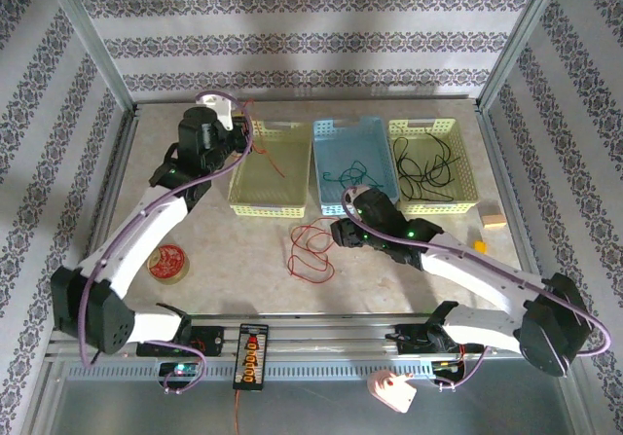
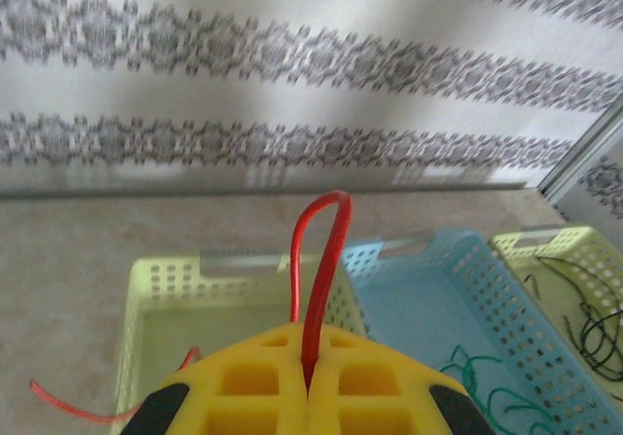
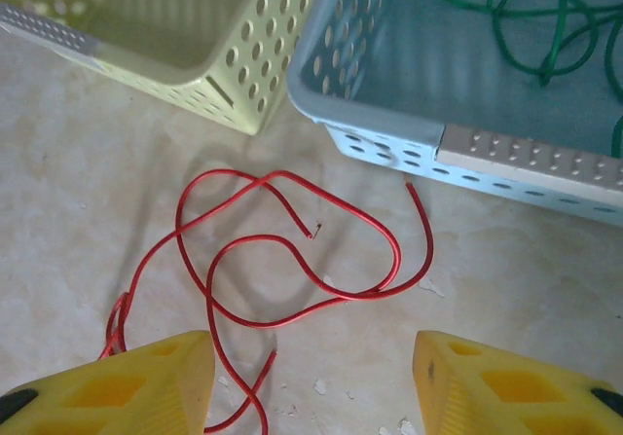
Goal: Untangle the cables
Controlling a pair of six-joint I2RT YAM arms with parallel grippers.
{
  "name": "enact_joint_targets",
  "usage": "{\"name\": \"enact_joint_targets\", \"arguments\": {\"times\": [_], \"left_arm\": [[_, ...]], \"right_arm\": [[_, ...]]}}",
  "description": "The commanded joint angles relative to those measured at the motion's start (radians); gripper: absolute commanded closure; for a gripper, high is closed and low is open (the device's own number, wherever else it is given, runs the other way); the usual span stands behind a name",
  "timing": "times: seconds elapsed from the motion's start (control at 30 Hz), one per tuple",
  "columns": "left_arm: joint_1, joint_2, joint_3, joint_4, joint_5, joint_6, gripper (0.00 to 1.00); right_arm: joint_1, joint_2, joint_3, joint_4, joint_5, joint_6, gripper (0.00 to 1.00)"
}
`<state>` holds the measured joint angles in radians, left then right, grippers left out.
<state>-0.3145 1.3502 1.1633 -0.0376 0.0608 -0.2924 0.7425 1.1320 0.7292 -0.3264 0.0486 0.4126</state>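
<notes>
the red cable [image 1: 311, 248] lies looped on the table [image 1: 243, 260] just before the near rims of the left basket [image 1: 265, 209] and blue basket [image 1: 358, 208], under the right gripper [image 3: 313, 355], its fingers [image 3: 146, 381] spread and empty; green cable [image 1: 346, 172] and black cable [image 1: 428, 167] sit in baskets behind. the left gripper [image 2: 310, 377] is clenched on a red strand [image 2: 316, 260] over the left basket. the right gripper would do best closing on one strand clear of crossings.

L arm stretched twd 1 o'clock, L gripper [image 2: 310, 357] pinched on red cable [image 2: 316, 260]; R arm twd 10 o'clock, R gripper [image 3: 311, 357] jaws apart.
</notes>
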Motion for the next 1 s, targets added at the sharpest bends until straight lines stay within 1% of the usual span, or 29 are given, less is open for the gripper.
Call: {"name": "enact_joint_targets", "arguments": {"times": [0.0, 0.13, 0.23, 0.27, 0.33, 0.37, 0.4, 0.43, 0.5, 0.6, 0.7, 0.77, 0.83, 0.9, 0.97], "left_arm": [[0.033, 0.061, -0.062, 0.092, 0.066, -0.106, 1.0], [0.031, 0.171, -0.083, 0.086, 0.15, -0.143, 1.0], [0.031, 0.236, -0.093, 0.063, 0.161, -0.174, 0.99], [0.031, 0.243, -0.101, 0.061, 0.148, -0.179, 0.88], [0.031, 0.231, -0.115, 0.057, 0.115, -0.181, 0.48], [0.029, 0.213, -0.12, 0.055, 0.099, -0.177, 0.32], [0.024, 0.19, -0.124, 0.049, 0.084, -0.169, 0.23], [0.02, 0.162, -0.126, 0.04, 0.066, -0.156, 0.19], [-0.002, 0.089, -0.133, 0.007, 0.017, -0.109, 0.13], [-0.042, -0.009, -0.159, -0.075, -0.016, -0.05, 0.1], [-0.096, -0.09, -0.23, -0.154, -0.027, -0.028, 0.08], [-0.148, -0.131, -0.301, -0.172, 0.009, -0.01, 0.08], [-0.206, -0.152, -0.369, -0.175, 0.072, 0.003, 0.08], [-0.27, -0.144, -0.426, -0.18, 0.122, 0.009, 0.08], [-0.322, -0.115, -0.456, -0.183, 0.138, 0.006, 0.08]], "right_arm": [[0.009, -0.027, -0.022, -0.029, 0.04, 0.001, 0.44], [0.008, -0.022, -0.02, -0.03, 0.04, 0.001, 0.44], [0.009, -0.008, -0.009, -0.028, 0.033, -0.002, 0.44], [0.01, -0.004, -0.006, -0.027, 0.03, -0.002, 0.44], [0.009, 0.001, -0.002, -0.028, 0.029, -0.002, 0.44], [0.009, 0.003, -0.002, -0.029, 0.032, -0.001, 0.44], [0.009, 0.004, -0.002, -0.032, 0.035, 0.0, 0.44], [0.009, 0.004, -0.002, -0.033, 0.036, 0.001, 0.44], [0.008, 0.005, -0.005, -0.032, 0.039, 0.002, 0.44], [0.009, 0.012, -0.011, -0.027, 0.042, 0.003, 0.43], [0.009, 0.031, -0.013, -0.025, 0.04, 0.0, 0.43], [0.009, 0.048, -0.011, -0.025, 0.037, -0.001, 0.43], [0.011, 0.063, -0.008, -0.022, 0.035, -0.001, 0.43], [0.011, 0.079, -0.004, -0.019, 0.032, -0.003, 0.43], [0.012, 0.093, 0.001, -0.02, 0.037, 0.001, 0.43]]}}
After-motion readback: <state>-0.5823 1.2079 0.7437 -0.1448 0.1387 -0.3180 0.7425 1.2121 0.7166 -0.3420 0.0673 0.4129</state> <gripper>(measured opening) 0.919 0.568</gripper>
